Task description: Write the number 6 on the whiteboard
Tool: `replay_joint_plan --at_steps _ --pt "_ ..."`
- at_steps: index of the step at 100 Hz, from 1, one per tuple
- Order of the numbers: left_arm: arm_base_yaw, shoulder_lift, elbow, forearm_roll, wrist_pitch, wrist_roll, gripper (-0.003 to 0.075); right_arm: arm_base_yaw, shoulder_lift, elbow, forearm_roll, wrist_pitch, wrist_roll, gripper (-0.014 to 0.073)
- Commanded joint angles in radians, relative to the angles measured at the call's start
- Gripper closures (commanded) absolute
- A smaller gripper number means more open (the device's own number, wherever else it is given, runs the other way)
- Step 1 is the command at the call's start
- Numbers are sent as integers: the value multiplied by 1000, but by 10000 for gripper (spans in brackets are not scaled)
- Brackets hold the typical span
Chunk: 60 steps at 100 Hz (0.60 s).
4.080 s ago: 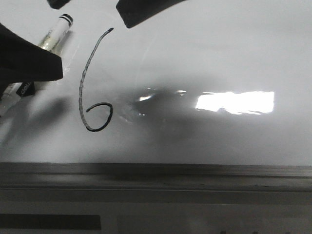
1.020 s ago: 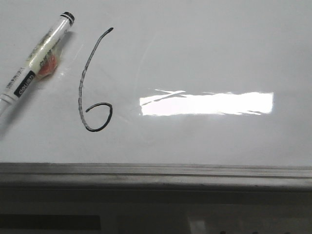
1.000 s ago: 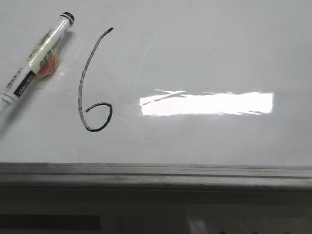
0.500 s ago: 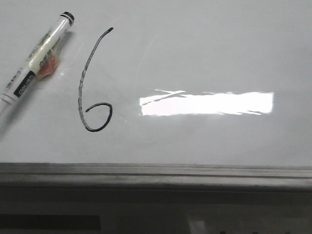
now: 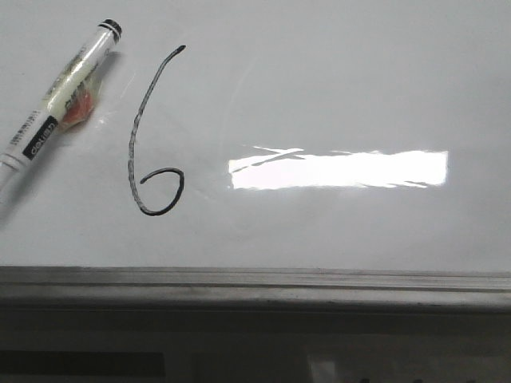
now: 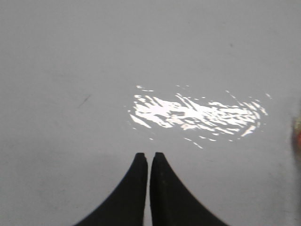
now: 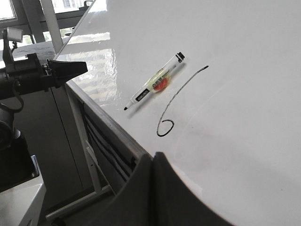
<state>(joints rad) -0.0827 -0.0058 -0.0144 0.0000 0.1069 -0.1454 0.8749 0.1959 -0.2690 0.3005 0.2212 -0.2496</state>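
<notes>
While both hands (image 6: 146, 157) (image 7: 154, 157) sit clenched and empty, the whiteboard (image 5: 335, 80) reads 6 (image 5: 152, 136).

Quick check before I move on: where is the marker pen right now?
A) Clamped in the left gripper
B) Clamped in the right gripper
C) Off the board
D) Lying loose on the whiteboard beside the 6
D: the marker pen lies flat on the whiteboard just left of the number 6, while the left gripper and right gripper are both shut on nothing.
</notes>
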Motion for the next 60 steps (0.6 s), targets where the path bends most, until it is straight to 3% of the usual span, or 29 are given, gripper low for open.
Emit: replay_joint_plan --at_steps 1,6,34,60 --pt "38 -27 19 -13 -139 15 741 2 7 -26 -3 -81 -14 657" --pt "48 -27 42 -13 -137 15 741 2 7 -26 -3 -81 -14 657" --pt "53 -27 38 -25 181 15 741 2 7 -26 -3 -83 -14 657" --pt "53 -27 38 -25 180 15 741 2 7 -26 -3 -83 -14 657"
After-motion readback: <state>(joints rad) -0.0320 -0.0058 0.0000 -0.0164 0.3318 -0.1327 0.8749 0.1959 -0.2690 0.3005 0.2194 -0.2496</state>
